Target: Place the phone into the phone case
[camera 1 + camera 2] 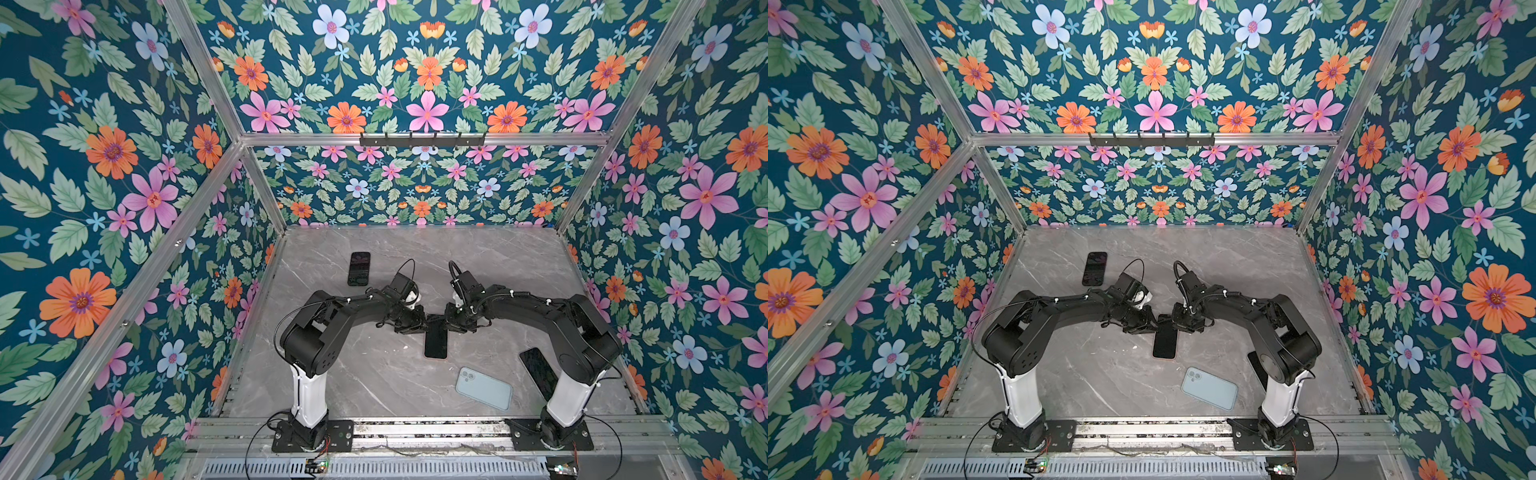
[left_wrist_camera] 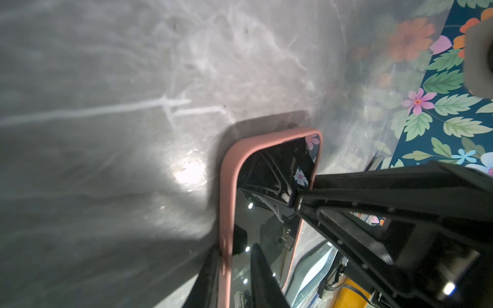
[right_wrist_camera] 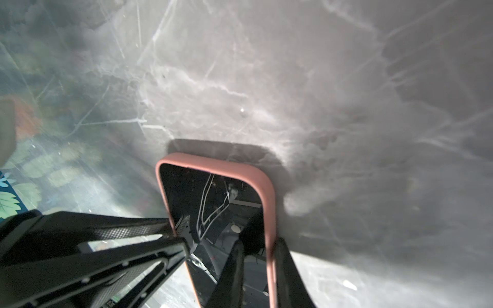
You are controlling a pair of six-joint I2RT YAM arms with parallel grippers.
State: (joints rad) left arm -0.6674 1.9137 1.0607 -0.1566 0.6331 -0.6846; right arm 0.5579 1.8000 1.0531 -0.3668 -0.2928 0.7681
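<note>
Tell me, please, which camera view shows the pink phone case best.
The right wrist view: the pink phone case appears close up, its rounded end and both side rims clear. The left wrist view shows these too; both top views show only a faint edge.

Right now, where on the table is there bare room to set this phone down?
Bare marble: the far right, behind the right arm; and near left, between the left arm's base and the pink-cased phone. Crowded near right: light blue phone, dark phone.
</note>
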